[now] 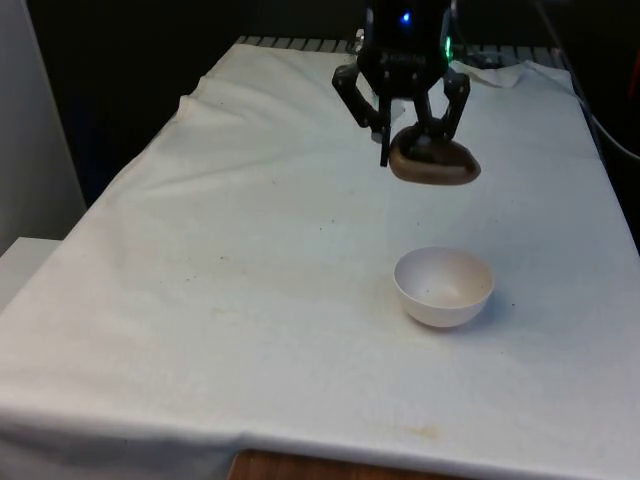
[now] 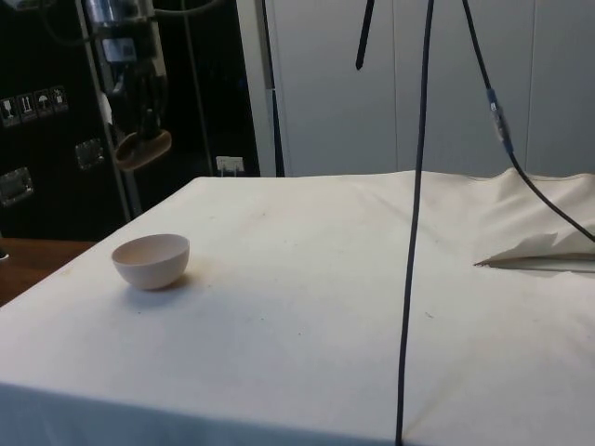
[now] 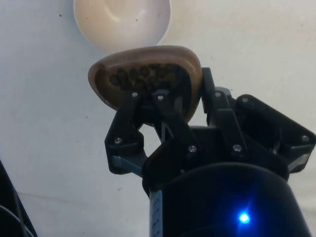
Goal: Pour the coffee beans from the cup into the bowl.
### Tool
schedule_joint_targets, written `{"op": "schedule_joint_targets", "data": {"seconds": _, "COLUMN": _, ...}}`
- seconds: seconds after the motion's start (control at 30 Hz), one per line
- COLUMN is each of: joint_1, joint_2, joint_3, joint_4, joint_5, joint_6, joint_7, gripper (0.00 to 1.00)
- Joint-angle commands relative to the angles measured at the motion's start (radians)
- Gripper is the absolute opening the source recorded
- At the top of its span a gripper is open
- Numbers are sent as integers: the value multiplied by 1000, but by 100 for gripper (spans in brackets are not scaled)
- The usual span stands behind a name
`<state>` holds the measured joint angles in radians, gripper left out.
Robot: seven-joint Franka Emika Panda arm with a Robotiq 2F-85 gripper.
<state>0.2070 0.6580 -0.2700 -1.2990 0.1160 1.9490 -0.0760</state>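
Right now I have the black two-finger end effector (image 1: 428,135) clamped on the rim of a shallow brown rounded cup (image 1: 434,162), holding it in the air in the upper middle of the front view and in the upper left of the side view (image 2: 142,147). In the wrist view the fingers (image 3: 129,114) pinch the cup's wall, and I can see a cluster of dark coffee beans (image 3: 139,75) lying inside the cup (image 3: 148,64).

As for progress, I judge that the pick-up and lift are done and the pour is not yet made. The small white round bowl (image 1: 443,287) sits on the white cloth of the bench (image 1: 200,300), below the cup and right of centre in the front view; in the side view it is at the left edge (image 2: 151,260). Its inside looks bare in the front and wrist views (image 3: 122,20), so I take it that no beans have gone over. The cup looks nearly level, perhaps slightly tipped. What is left, I judge, is to bring the cup over the bowl, tilt it, and let the beans fall in.

Counting: one cup, one bowl, one end effector. The beans I cannot count exactly; I make out roughly eight or so, packed together and partly behind the fingers.
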Motion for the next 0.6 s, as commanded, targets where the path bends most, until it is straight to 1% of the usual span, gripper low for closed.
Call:
{"op": "schedule_joint_targets", "data": {"seconds": 0.0, "joint_1": 10, "joint_2": -37, "joint_3": -4, "joint_4": -62, "joint_5": -5, "joint_6": 42, "joint_7": 2, "gripper": 1}}
{"op": "schedule_joint_targets", "data": {"seconds": 0.03, "joint_1": 10, "joint_2": -37, "joint_3": -3, "joint_4": -69, "joint_5": -5, "joint_6": 50, "joint_7": 2, "gripper": 1}}
{"op": "schedule_joint_targets", "data": {"seconds": 0.07, "joint_1": 0, "joint_2": 0, "joint_3": 0, "joint_4": -7, "joint_5": 0, "joint_6": 8, "joint_7": 0, "gripper": 1}}
{"op": "schedule_joint_targets", "data": {"seconds": 0.1, "joint_1": 10, "joint_2": -37, "joint_3": -2, "joint_4": -75, "joint_5": -5, "joint_6": 57, "joint_7": 2, "gripper": 1}}
{"op": "schedule_joint_targets", "data": {"seconds": 0.27, "joint_1": 9, "joint_2": -40, "joint_3": 1, "joint_4": -102, "joint_5": -5, "joint_6": 89, "joint_7": 0, "gripper": 1}}
{"op": "schedule_joint_targets", "data": {"seconds": 0.33, "joint_1": 8, "joint_2": -43, "joint_3": 0, "joint_4": -97, "joint_5": -8, "joint_6": 83, "joint_7": -3, "gripper": 1}}
{"op": "schedule_joint_targets", "data": {"seconds": 0.37, "joint_1": 0, "joint_2": -2, "joint_3": 4, "joint_4": -45, "joint_5": -2, "joint_6": 57, "joint_7": -1, "gripper": 1}}
{"op": "schedule_joint_targets", "data": {"seconds": 0.4, "joint_1": 8, "joint_2": -44, "joint_3": 1, "joint_4": -95, "joint_5": -9, "joint_6": 81, "joint_7": -4, "gripper": 1}}
{"op": "schedule_joint_targets", "data": {"seconds": 0.57, "joint_1": 6, "joint_2": -67, "joint_3": 4, "joint_4": -93, "joint_5": -18, "joint_6": 64, "joint_7": -11, "gripper": 1}}
